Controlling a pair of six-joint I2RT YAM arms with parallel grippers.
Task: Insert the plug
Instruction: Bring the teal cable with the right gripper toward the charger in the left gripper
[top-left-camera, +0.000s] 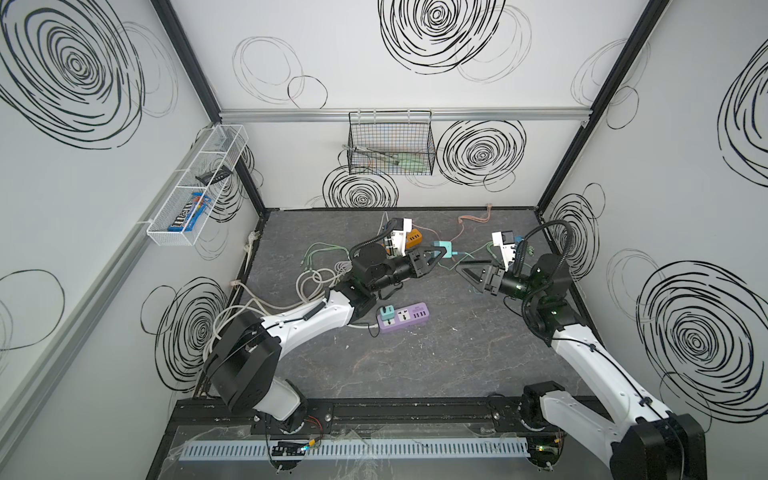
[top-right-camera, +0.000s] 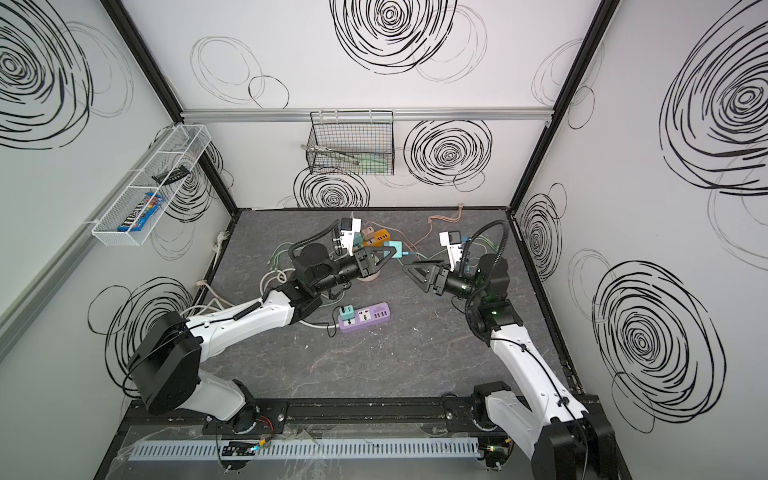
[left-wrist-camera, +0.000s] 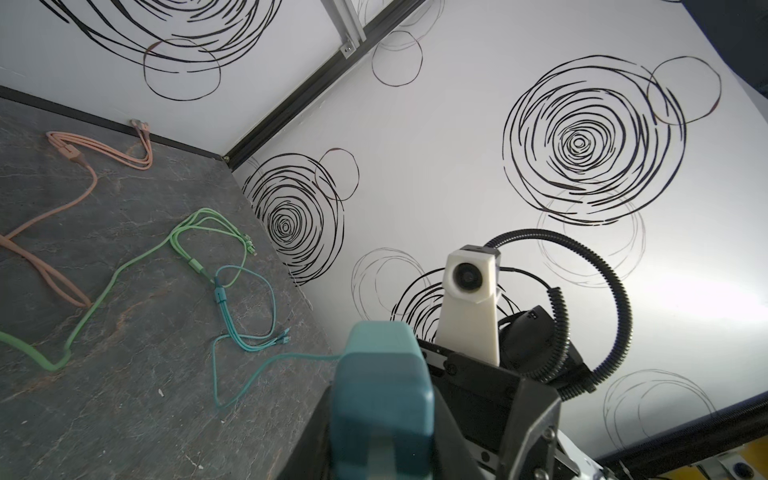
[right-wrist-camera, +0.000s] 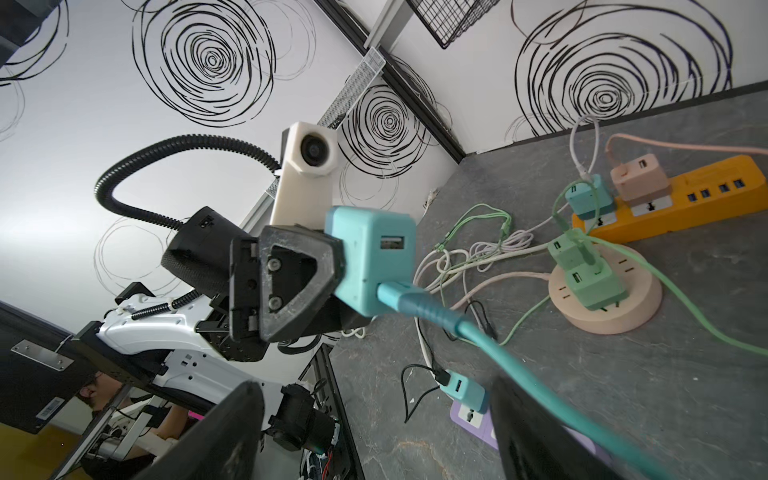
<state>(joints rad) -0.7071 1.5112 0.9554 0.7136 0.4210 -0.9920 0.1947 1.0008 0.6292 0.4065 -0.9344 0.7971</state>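
**Top views.** In both top views the left gripper (top-left-camera: 436, 254) is clamped on the teal charger (top-left-camera: 444, 249) and holds it above the table (top-left-camera: 457, 353), toward the far middle. The right gripper (top-left-camera: 461, 268) faces it, near but not touching, with its jaws spread and nothing held. The purple power strip (top-left-camera: 401, 318) lies nearer the front, well apart from both.

**Left wrist view.** The charger (left-wrist-camera: 382, 395) fills the foreground. The teal cable (left-wrist-camera: 249, 374) leaves it and loops across the table. The plug is hidden here.

**Right wrist view.** The plug (right-wrist-camera: 392, 293) of the cable (right-wrist-camera: 478, 332) sits in the lower port of the charger (right-wrist-camera: 370, 257), and the upper port is empty. We cannot tell how deeply it is seated. The cable runs on past the outside of the right-hand finger of the right gripper.

**Hazards.**
- We judge the main risk to be a half-seated plug. If the right gripper closes on the cable off-axis and pushes, the plug may cock in the port or bend.
- A pull along the cable could draw the plug out.
- The left gripper holds the charger by a narrow end. A side load could twist the charger in the grip or drop it.
- The two grippers are close, so a small overshoot would bring them into contact.
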